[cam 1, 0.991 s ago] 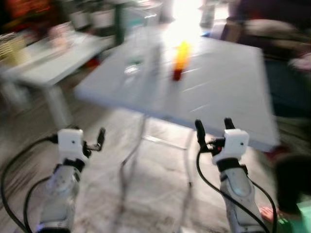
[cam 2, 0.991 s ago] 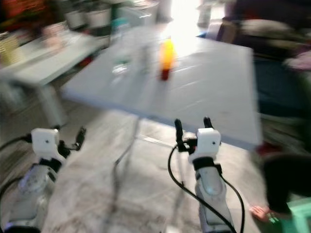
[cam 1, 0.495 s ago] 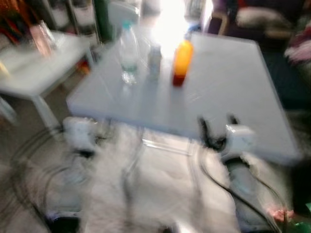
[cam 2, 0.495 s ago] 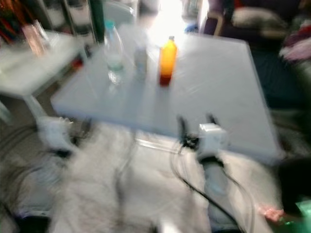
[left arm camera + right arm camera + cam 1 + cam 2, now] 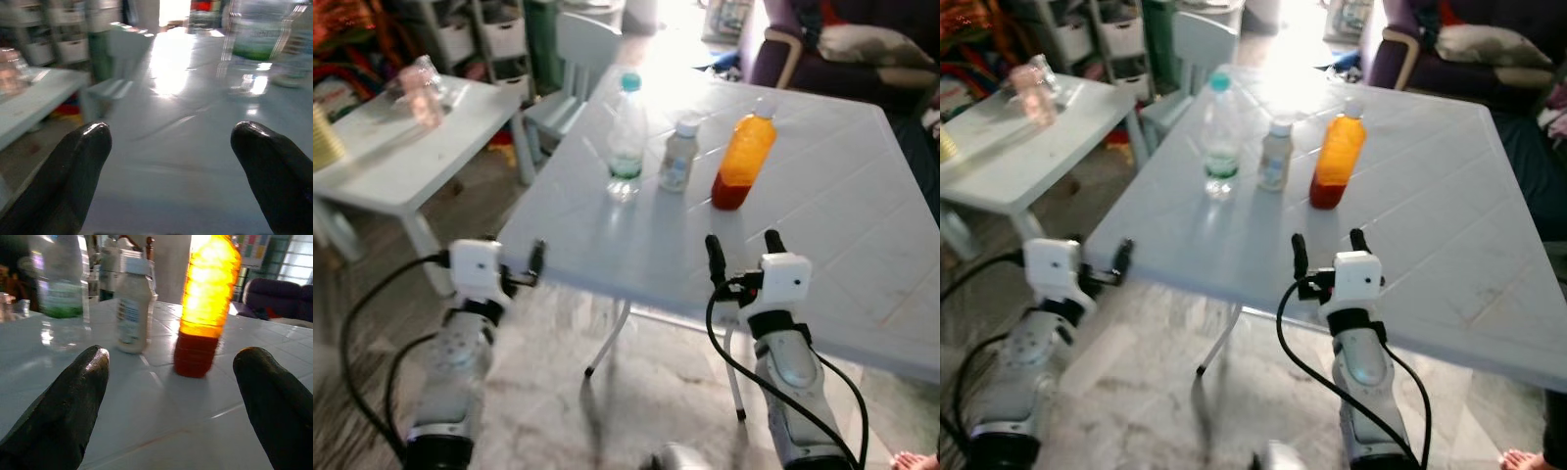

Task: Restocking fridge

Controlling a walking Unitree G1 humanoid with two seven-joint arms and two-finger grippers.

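Three bottles stand in a row on the pale folding table (image 5: pixel 822 245): a clear water bottle (image 5: pixel 625 137) with a teal cap, a small white bottle (image 5: pixel 678 157), and an orange juice bottle (image 5: pixel 742 162). My right gripper (image 5: pixel 742 251) is open over the table's near edge, a short way in front of the juice bottle (image 5: pixel 208 303), with the white bottle (image 5: pixel 131 303) beside it. My left gripper (image 5: pixel 534 266) is open at the table's near left corner, with nothing between its fingers. Along those fingers, the water bottle (image 5: pixel 254 44) stands farther across the tabletop.
A low white table (image 5: pixel 401 157) with a pinkish jar (image 5: pixel 419 90) stands to the left. A small pale chair (image 5: pixel 573 59) sits behind it. A purple sofa (image 5: pixel 842 54) lies beyond the table. A person's foot (image 5: pixel 915 460) is at the bottom right on the floor.
The camera has moved in and the blur has cleared, so the table and bottles sit closer and lower in view. Both grippers keep their raised pose, now at the table's near edge.
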